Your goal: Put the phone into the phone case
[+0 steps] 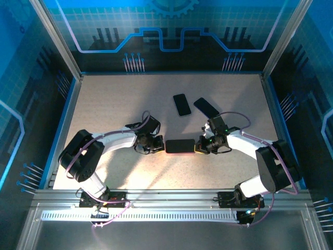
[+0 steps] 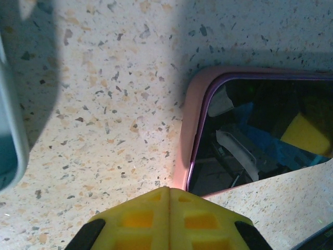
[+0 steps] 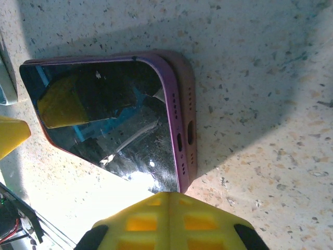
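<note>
Right pincer shut; phone partly cropped.

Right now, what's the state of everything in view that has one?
phone: screen up, in the case; port end looks not fully seated.
phone case: lying flat, under the phone, not fully around it.
left gripper: shut, empty.
right gripper: shut, empty.
left spare phone: flat, untouched.
right spare phone: flat, untouched.
</note>
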